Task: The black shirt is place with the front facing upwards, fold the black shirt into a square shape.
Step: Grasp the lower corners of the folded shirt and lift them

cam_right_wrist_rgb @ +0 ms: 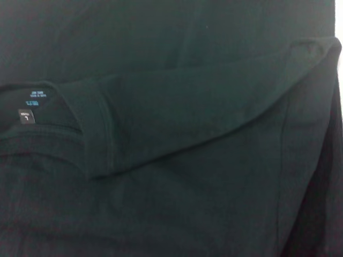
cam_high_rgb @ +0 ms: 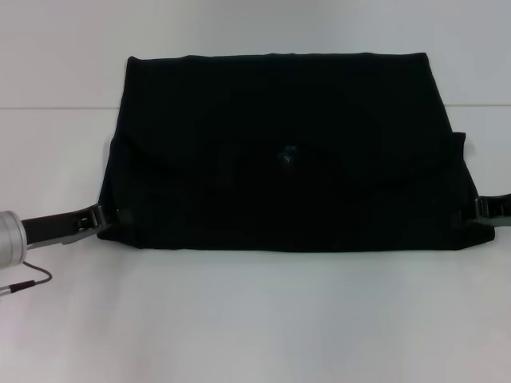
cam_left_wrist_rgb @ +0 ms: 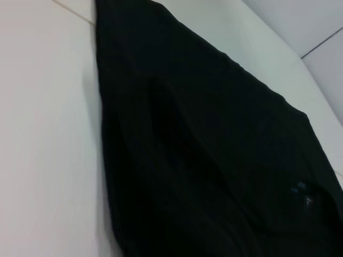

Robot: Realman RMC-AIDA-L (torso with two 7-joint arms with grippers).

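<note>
1. The black shirt [cam_high_rgb: 287, 152] lies on the white table [cam_high_rgb: 255, 319], filling the middle of the head view as a wide, roughly rectangular folded shape, its top edge in the upper part of the frame and its lower edge just below the middle.

2. A curved fold line runs across the shirt's centre in the head view, with the neck label [cam_high_rgb: 285, 155] showing as a small spot near the middle of the frame.

3. In the right wrist view the ribbed collar [cam_right_wrist_rgb: 96, 134] and the blue label [cam_right_wrist_rgb: 33, 101] sit in the left half of the frame, with a small black size tag [cam_right_wrist_rgb: 25, 116] just beside the label.

4. The left gripper [cam_high_rgb: 102, 221] is at the lower-left corner of the shirt, at the left edge of the head view, touching the cloth; whether its fingers are pinched on the fabric I cannot tell, since they merge with the dark cloth.

5. The right gripper [cam_high_rgb: 484, 211] is at the shirt's lower-right corner, at the right edge of the frame, also against the cloth; its finger state is unclear.

6. The left wrist view shows the shirt [cam_left_wrist_rgb: 203, 160] as a dark wedge across the centre and right of the frame, table at the left.
</note>
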